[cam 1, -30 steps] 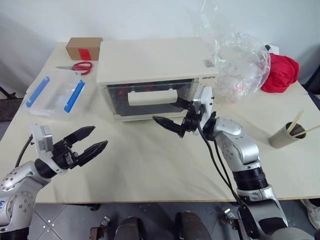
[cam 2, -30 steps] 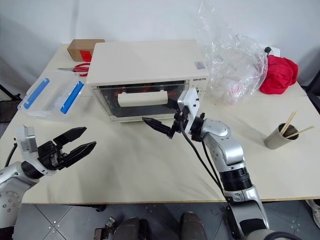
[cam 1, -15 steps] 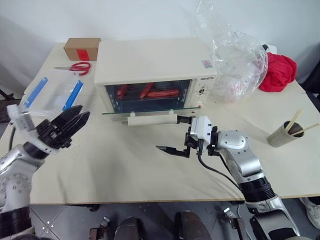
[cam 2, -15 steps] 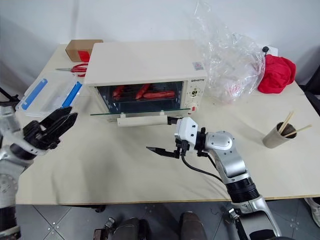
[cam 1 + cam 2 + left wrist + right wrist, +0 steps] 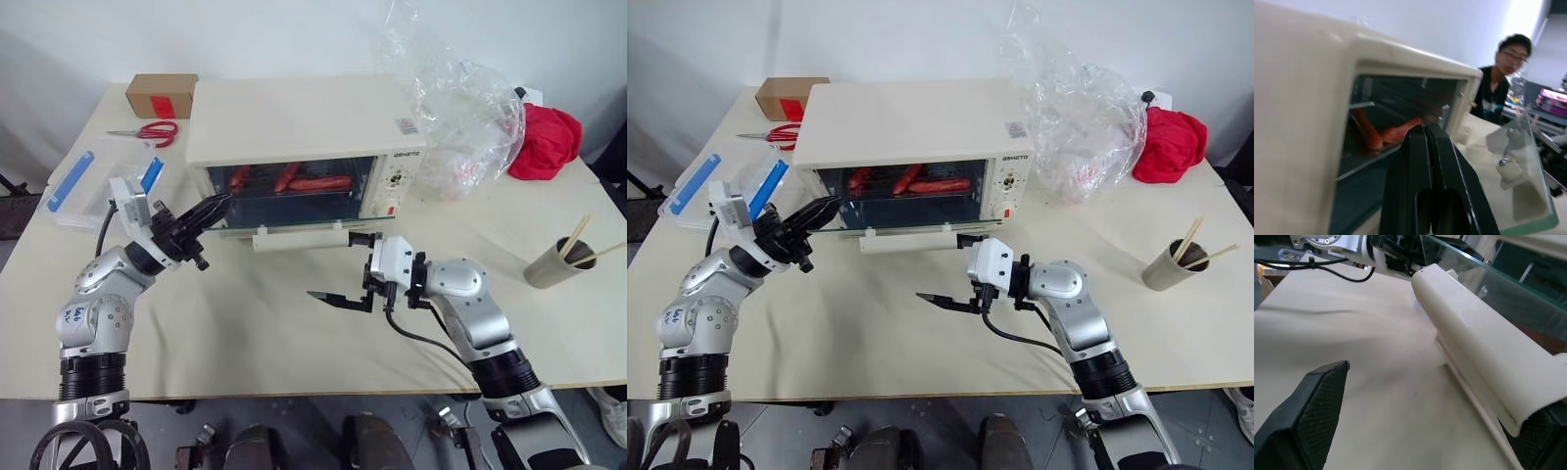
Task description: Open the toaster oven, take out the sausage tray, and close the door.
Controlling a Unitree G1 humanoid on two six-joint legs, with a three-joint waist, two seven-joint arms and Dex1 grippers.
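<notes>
The worktop [image 5: 265, 343] lay bare across the lower middle of the frame, with open room between the two arms and its front edge. The toaster oven [image 5: 294, 117] stood at upper centre, a crinkled plastic bag [image 5: 460, 108] close against its right side and a clear box with blue clips [image 5: 103, 181] to its left. The door [image 5: 294, 227] hung partway open, its long bar handle running left to right (a second ago it was upright and shut). Inside, the sausage tray [image 5: 294, 184] lay lengthwise across the cavity. The left tool [image 5: 217, 206], spread wide a second earlier, was now closed on nothing, its tip at the door's left corner. The right tool [image 5: 345, 266] stood wide open, upper finger by the handle's right end.
</notes>
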